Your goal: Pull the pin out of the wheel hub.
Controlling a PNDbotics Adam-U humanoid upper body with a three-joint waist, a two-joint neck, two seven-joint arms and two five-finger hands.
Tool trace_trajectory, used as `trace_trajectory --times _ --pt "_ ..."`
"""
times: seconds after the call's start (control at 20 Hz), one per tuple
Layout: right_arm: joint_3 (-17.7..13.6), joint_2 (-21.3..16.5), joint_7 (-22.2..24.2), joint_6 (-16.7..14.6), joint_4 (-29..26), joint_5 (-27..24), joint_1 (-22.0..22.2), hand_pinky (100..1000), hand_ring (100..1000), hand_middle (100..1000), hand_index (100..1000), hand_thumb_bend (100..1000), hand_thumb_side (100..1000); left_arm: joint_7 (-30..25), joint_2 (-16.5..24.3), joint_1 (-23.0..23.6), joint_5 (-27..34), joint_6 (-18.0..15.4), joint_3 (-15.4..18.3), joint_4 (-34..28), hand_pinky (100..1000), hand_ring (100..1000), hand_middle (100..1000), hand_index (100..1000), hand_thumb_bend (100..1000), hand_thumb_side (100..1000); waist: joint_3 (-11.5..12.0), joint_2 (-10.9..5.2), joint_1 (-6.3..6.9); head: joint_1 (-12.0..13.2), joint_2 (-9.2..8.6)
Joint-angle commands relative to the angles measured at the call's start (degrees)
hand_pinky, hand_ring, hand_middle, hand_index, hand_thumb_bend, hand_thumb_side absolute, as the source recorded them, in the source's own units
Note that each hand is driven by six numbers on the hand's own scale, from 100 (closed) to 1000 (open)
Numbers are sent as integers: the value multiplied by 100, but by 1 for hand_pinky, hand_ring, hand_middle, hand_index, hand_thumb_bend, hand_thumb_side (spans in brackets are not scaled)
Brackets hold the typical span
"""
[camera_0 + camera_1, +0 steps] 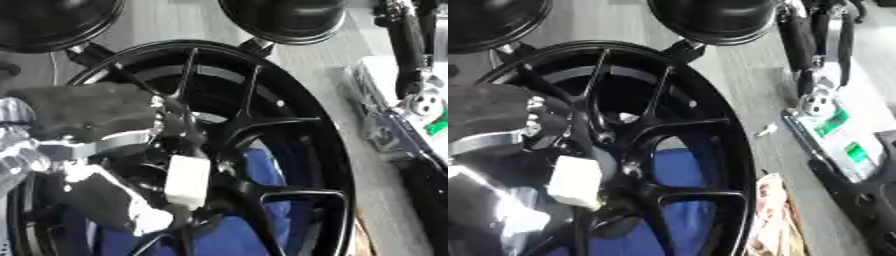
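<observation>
A black spoked wheel rim (306, 125) fills the view, standing tilted, with blue cloth (262, 170) showing behind its spokes. My left hand (87, 112) comes in from the left and lies over the hub, its fingers (179, 125) curled in at the hub's centre. Just under those fingers a white rectangular piece (186, 180), which I take for the pin, stands out of the hub, with the thumb (101, 200) below and to its left. The hub's centre is hidden by the hand. My right arm (820, 75) reaches in from the lower right; its fingers point away.
Two large black round shapes (284, 17) sit above the rim at the top. The white unit with green labels (842, 135) at the right is part of my right hand, held above the grey floor. A patterned cloth (767, 220) lies beside the rim's lower right edge.
</observation>
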Motion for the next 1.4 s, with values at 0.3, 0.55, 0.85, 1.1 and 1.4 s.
trace_trajectory --times 0.3,0.55,0.85,1.1,1.4 --pt "-78 -85 -93 33 -40 18 -11 666 649 548 674 100 671 -157 18 -63 -51 -6 18 -51 868 792 775 826 407 516 4 -99 1 128 19" --pt "-73 -59 -103 7 -40 15 -3 667 649 548 673 100 672 -166 -15 -63 -110 39 10 -51 854 778 763 816 389 468 -4 -97 -4 153 20" --pt "-84 -43 -116 -2 -40 18 16 667 649 548 672 100 673 -115 -91 -54 -2 130 6 -51 843 757 738 801 339 477 -17 -92 -14 172 37" --pt "-102 -18 -135 -9 -40 17 31 668 649 547 672 100 674 -38 -114 -57 67 196 -3 -51 827 737 719 787 345 463 -14 -88 -16 169 36" --pt "-116 9 -140 -30 -40 32 25 669 650 548 672 100 675 -84 -152 -31 36 195 -32 -51 809 707 687 764 315 378 -16 -90 -28 170 35"
